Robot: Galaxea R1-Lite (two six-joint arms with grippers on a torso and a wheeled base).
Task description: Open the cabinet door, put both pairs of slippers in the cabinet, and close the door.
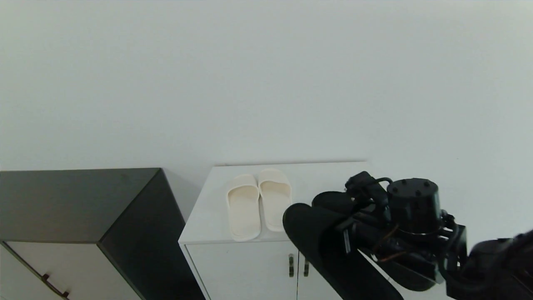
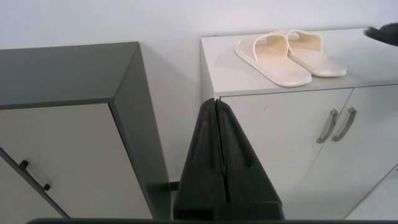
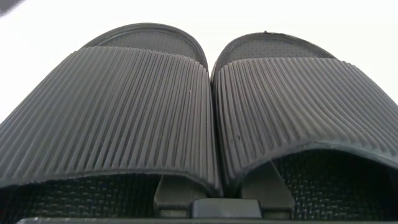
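Black ribbed slippers sit as a pair in the right fingers, side by side with their inner edges touching. One finger goes in under each strap, so the two fingers close from either side on the straps' meeting edges. The slippers' toes point away from the wrist. In the head view the black pair is held in front of the right part of the white cabinet, with the right fingers behind the straps. The toes reach over the front edge of the cabinet's top, but whether they touch it cannot be told.

The cream slippers lie flat on the white cabinet's top, left of the black pair and apart from it. They lie close together with their heels at the front edge. Both doors of the white cabinet are shut, and their two upright handles stand just beside each other at the middle seam.

The left fingers are pressed flat together with nothing between them. They are held low in front of the white cabinet's left corner, well apart from both pairs. A dark cabinet with a pale front and a dark handle stands to the left of the white one.
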